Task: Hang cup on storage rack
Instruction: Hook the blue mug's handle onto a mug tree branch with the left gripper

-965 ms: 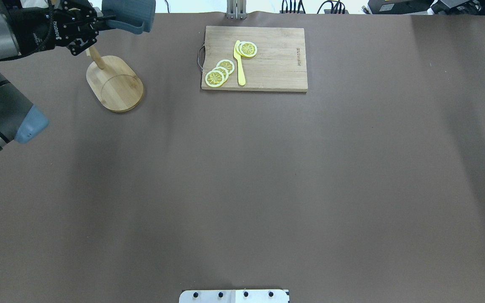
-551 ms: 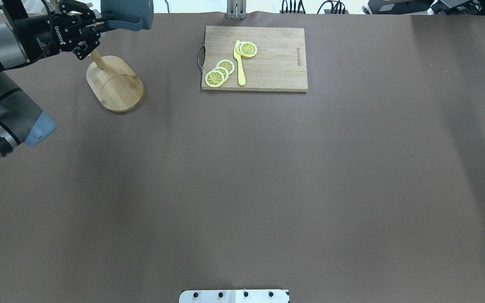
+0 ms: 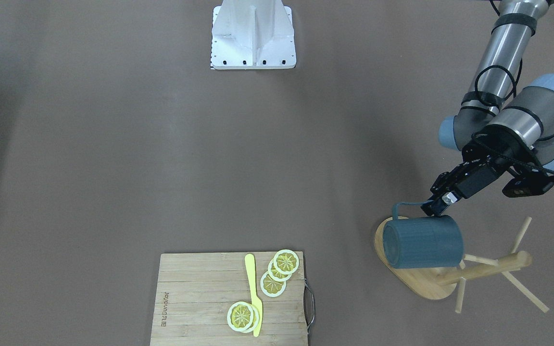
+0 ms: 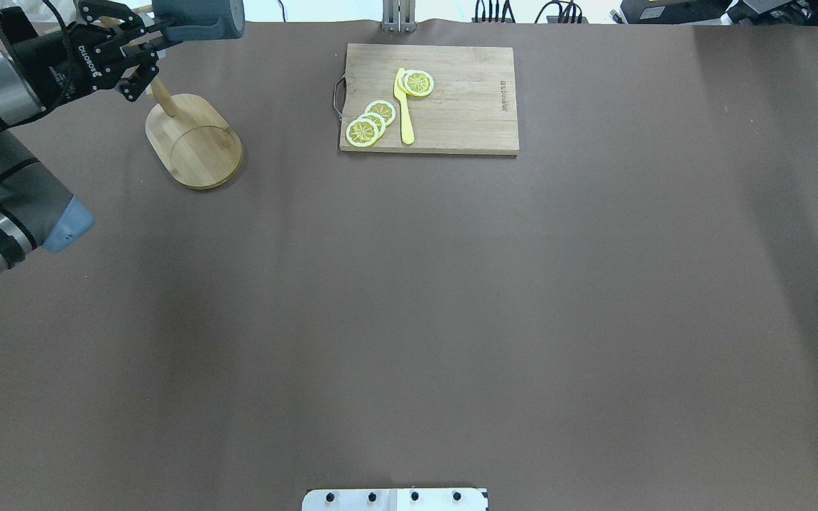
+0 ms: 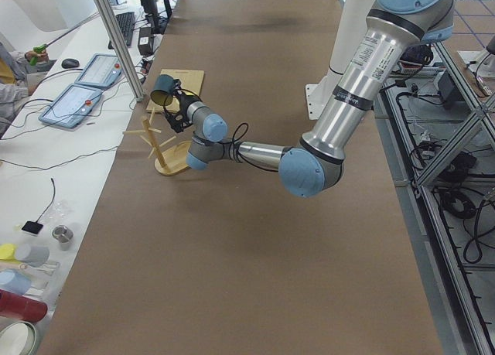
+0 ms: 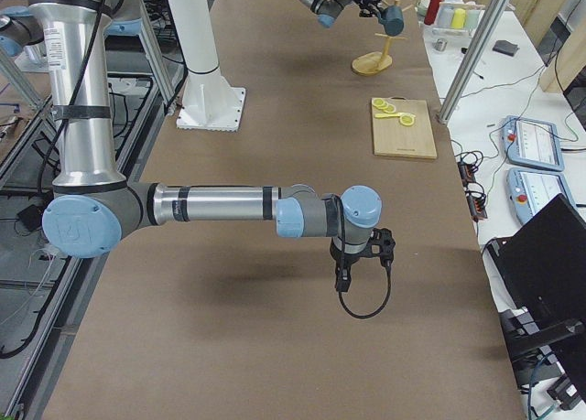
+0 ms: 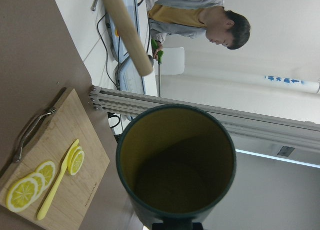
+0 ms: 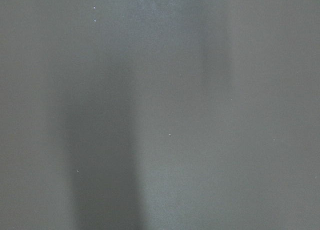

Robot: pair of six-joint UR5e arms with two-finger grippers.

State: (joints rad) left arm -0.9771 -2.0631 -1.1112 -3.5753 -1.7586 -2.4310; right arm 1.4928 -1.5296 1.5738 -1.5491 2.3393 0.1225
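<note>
The dark teal cup (image 3: 423,241) lies on its side in the air, held at its handle by my left gripper (image 3: 432,206), which is shut on it. It hangs over the bamboo storage rack's oval base (image 3: 426,284), beside the round post (image 3: 491,268) and its thin pegs. In the overhead view the cup (image 4: 196,18) is at the far left back, just past the rack base (image 4: 196,142). The left wrist view looks into the cup's yellow interior (image 7: 175,160), with the post (image 7: 127,32) above it. My right gripper (image 6: 362,255) shows only in the exterior right view; I cannot tell its state.
A wooden cutting board (image 4: 466,106) with lemon slices (image 4: 370,124) and a yellow knife (image 4: 404,106) lies at the back middle. The table's back edge runs just behind the rack. An operator (image 7: 200,19) sits beyond that edge.
My left gripper has carried the cup a little to the left and toward the table's back edge, past the rack post. The rack and board have not moved.
</note>
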